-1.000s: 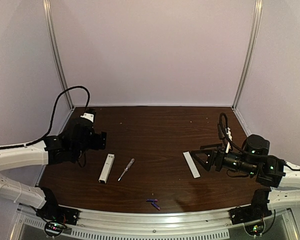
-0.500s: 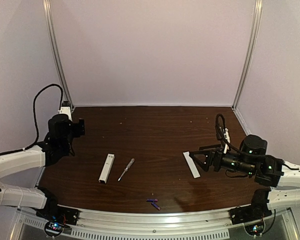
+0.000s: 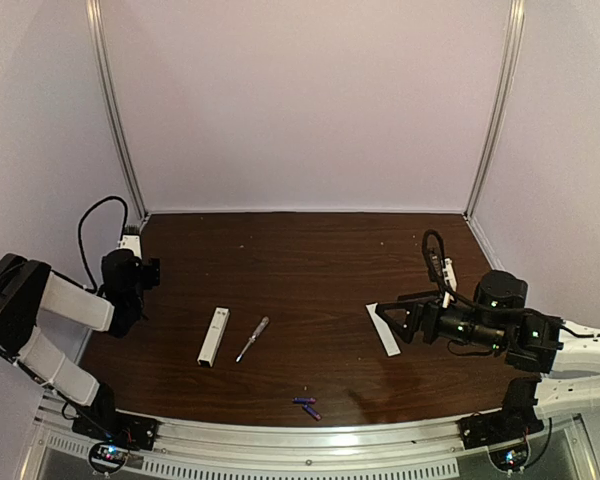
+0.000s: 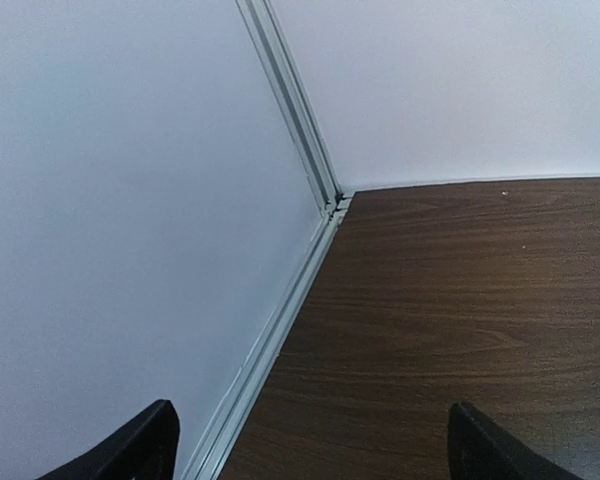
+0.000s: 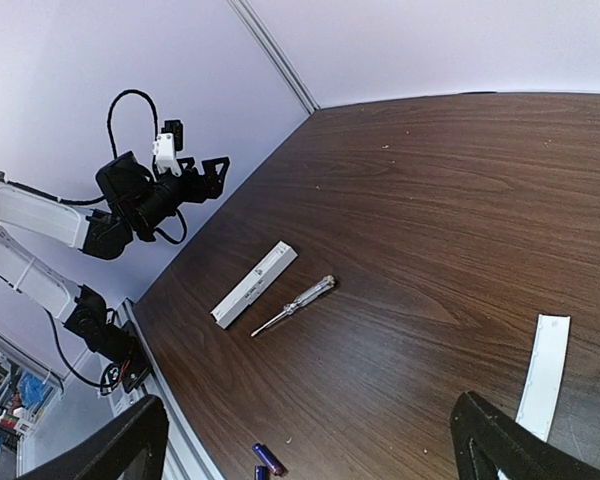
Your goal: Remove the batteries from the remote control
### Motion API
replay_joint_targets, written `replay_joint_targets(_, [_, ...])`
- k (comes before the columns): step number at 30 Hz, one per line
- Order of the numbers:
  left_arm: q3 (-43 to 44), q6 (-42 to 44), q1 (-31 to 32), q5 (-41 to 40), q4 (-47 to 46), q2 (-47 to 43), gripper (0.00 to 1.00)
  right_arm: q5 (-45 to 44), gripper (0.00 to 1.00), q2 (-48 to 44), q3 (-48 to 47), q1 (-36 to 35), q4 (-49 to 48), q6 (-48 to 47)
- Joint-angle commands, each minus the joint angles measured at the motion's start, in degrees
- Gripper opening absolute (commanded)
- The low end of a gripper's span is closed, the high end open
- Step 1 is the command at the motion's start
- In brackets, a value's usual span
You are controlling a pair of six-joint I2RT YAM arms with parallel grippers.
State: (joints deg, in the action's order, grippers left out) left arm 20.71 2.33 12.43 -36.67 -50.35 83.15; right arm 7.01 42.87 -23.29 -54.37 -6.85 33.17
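The white remote control (image 3: 213,336) (image 5: 254,284) lies flat on the dark wooden table, left of centre. Two small blue-purple batteries (image 3: 306,406) (image 5: 267,459) lie side by side on the table near the front edge, apart from the remote. My left gripper (image 3: 147,272) (image 4: 315,445) is open and empty at the table's left edge, facing the back-left corner, well away from the remote. My right gripper (image 3: 392,322) (image 5: 310,445) is open and empty, hovering well above the table at the right and pointing left across it.
A slim clear-handled screwdriver (image 3: 252,339) (image 5: 295,306) lies just right of the remote. A flat white cover strip (image 3: 383,328) (image 5: 543,372) lies under my right gripper's fingers. White walls with metal corner posts (image 4: 298,120) enclose the table.
My left arm has pulled back from beside the remote to the table's left edge and folded up. My right gripper has barely moved. Nothing on the table has moved.
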Motion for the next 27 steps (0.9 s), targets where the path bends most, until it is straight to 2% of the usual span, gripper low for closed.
replay_joint_targets(1, [2.32,0.33,-3.47,7.61,-7.21,4.97,0.94,-0.95,1.0,-0.13,-0.09,-0.37,0.05,-0.3])
replay_joint_targets(6, [2.31,-0.47,-6.08,15.4,-7.44,6.44,0.95,-0.3,1.0,-0.61,0.33,-0.3,-0.64,-0.29])
replay_joint_targets(17, [3.32,-1.91,-8.07,18.92,-4.52,6.32,0.97,0.89,1.0,-0.18,0.35,-0.3,-1.18,-0.21])
replay_joint_targets(21, [1.34,0.29,-8.15,24.3,-7.45,5.45,0.97,1.44,1.0,-0.34,0.27,-0.3,-1.02,-0.2])
replay_joint_targets(27, [-2.56,0.74,-8.24,26.75,-13.6,4.5,0.97,1.77,1.0,-1.12,0.17,-0.3,-0.52,-0.13])
